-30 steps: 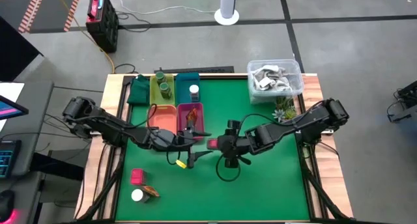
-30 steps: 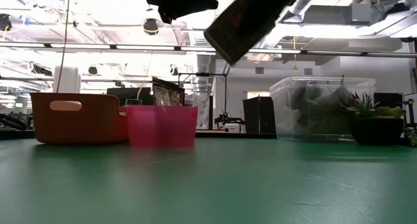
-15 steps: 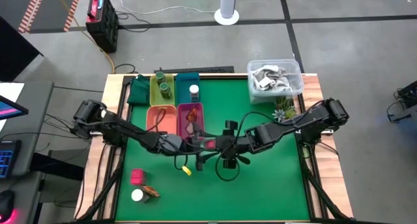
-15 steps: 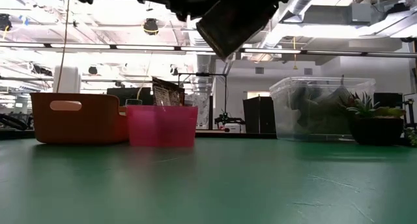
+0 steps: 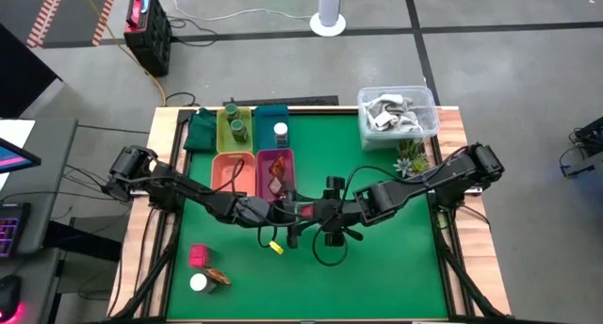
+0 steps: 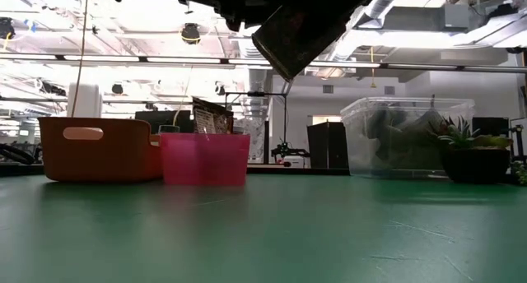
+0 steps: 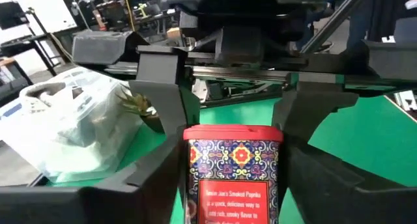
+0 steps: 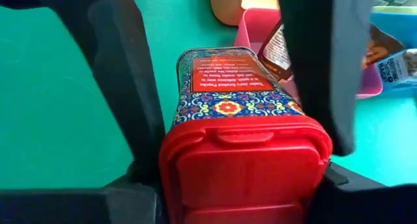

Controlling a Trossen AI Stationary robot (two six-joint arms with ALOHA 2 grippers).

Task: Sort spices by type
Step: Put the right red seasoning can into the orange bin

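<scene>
Green table [image 5: 396, 258], both grippers [image 5: 303, 213] meeting on paprika tin [image 8: 238, 113]

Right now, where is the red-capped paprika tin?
In the high view the paprika tin is mid-table, above the mat, between the left hand and right hand, just below the pink tray.

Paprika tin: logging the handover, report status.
Right gripper clamps paprika tin midair. Left gripper straddles it, fingers open. Nothing in the way.
</scene>
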